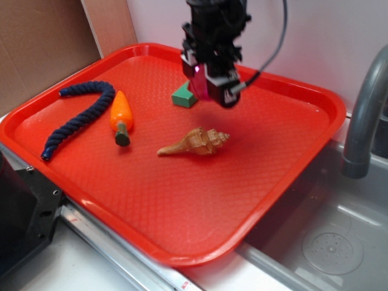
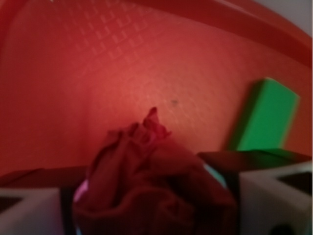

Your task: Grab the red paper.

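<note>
two black fingers of the robot's gripper [image 1: 209, 85] are clamped on the small dark crimson ball of creased paper [image 2: 154, 181], which sits squeezed between them, filling the gap and bulging out past the tips toward the tray floor. in the exterior view the paper [image 1: 202, 85] shows as a magenta patch inside the jaws, held above the big bright red plastic tray [image 1: 182, 200] with no contact visible. just behind and to the left of the gripper a green block [image 1: 183, 97] rests on the tray; in the wrist view it [image 2: 266, 115] lies beyond the paper, to the right. farther off on the tray lie a tan spiral seashell [image 1: 195, 142], an orange toy carrot [image 1: 121, 115] and a curved dark blue rope [image 1: 79, 118].
</note>
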Controlling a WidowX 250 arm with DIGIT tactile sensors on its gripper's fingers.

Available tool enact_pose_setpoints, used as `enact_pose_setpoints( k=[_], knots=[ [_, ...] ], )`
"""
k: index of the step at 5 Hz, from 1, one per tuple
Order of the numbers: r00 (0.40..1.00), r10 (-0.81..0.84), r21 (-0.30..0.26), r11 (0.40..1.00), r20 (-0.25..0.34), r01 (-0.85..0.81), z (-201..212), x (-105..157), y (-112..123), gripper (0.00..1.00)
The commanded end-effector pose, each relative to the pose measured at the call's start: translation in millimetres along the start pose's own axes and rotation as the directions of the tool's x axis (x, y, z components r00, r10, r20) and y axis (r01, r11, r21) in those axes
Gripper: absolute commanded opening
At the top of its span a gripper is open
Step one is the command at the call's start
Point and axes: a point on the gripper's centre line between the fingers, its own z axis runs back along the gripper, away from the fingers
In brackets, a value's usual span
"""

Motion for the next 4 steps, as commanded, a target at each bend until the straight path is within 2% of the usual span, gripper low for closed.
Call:
enact_pose_setpoints(
  k=[1, 2, 3, 4],
  knots=[
    [0.988, 0.141, -0.054, 0.989, 0.067, -0.137, 76, -65, 11, 0.00],
    [0.965, 0.248, -0.033, 0.969, 0.091, -0.246, 87, -94, 13, 0.00],
    [0.941, 0.305, -0.005, 0.951, 0.146, -0.308, 84, -107, 6, 0.00],
    [0.956, 0.276, 0.016, 0.960, 0.097, -0.279, 74, -94, 9, 0.00]
  ],
)
